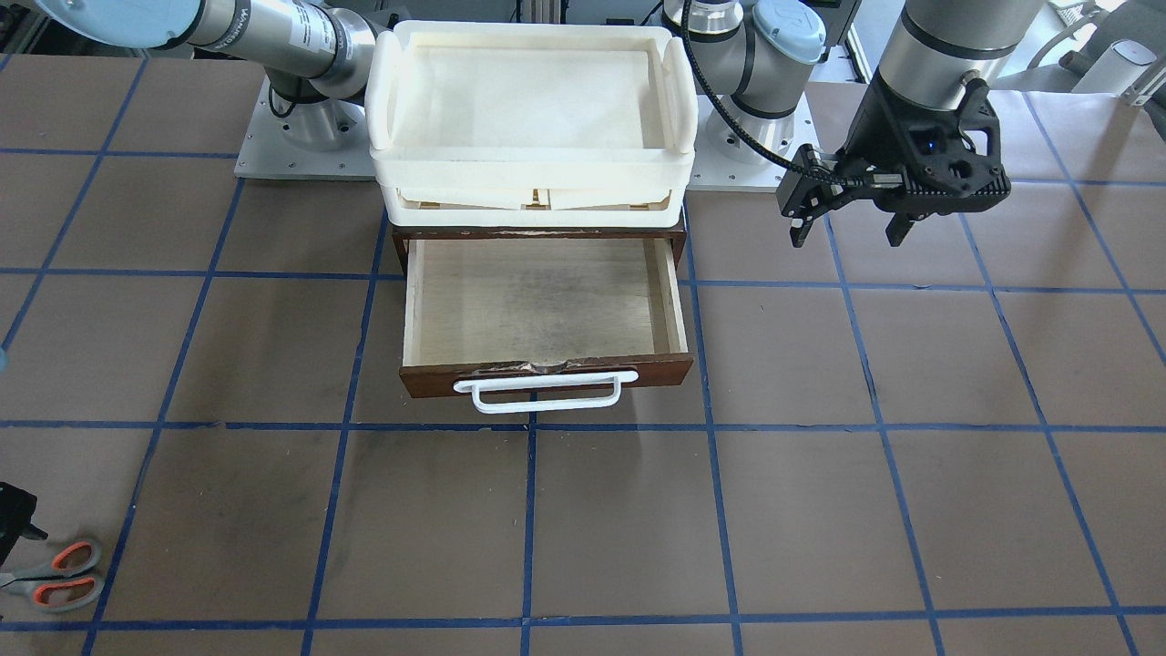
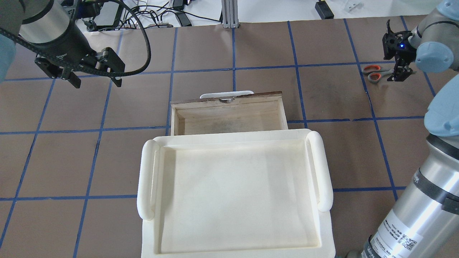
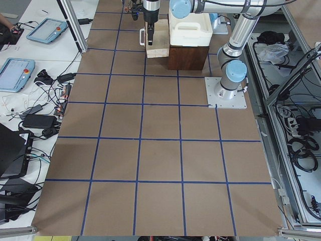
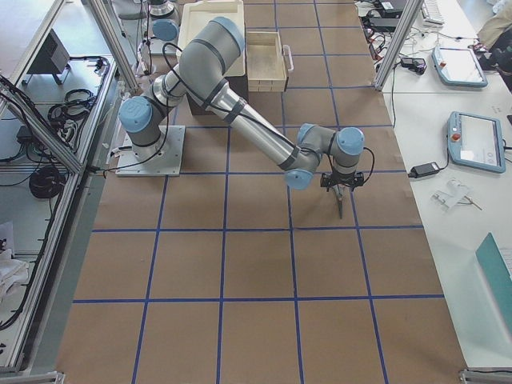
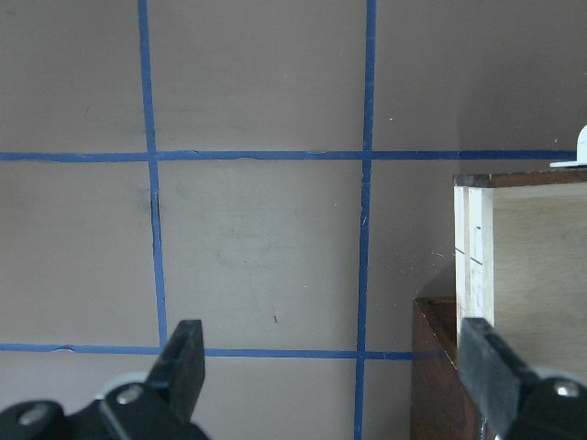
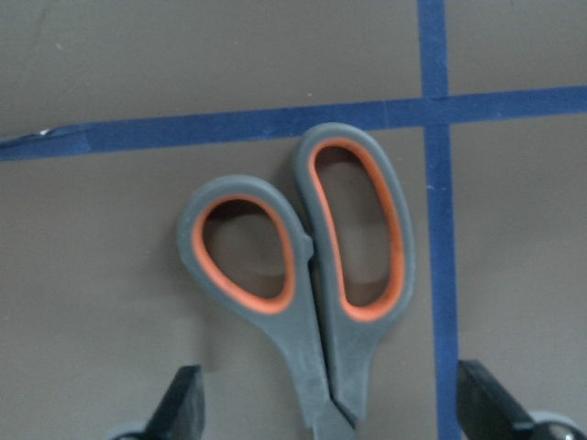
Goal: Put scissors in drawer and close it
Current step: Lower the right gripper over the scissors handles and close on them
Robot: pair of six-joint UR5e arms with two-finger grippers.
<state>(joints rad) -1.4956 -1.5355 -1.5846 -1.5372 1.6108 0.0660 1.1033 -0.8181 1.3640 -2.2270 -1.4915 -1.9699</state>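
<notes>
Scissors (image 6: 312,275) flat on matte brown table (image 1: 820,528), near its edge, well apart from drawer (image 1: 547,305); loops together, smooth grey plastic lined orange-red. Right gripper (image 6: 332,408) low over narrow neck, jaws apart either side, nothing clamped; likely lined up for pinch there. Drawer open, pale plywood floor bare, dark brown front, white bar handle (image 1: 547,404); cream tray above. Left gripper (image 1: 848,239) beside drawer, jaws apart, empty; probably stationed for closing push.

Grey scissors (image 6: 312,321) with orange-lined loops; dark brown drawer (image 1: 665,369), pale inside; brown table (image 1: 820,510) gridded blue.
</notes>
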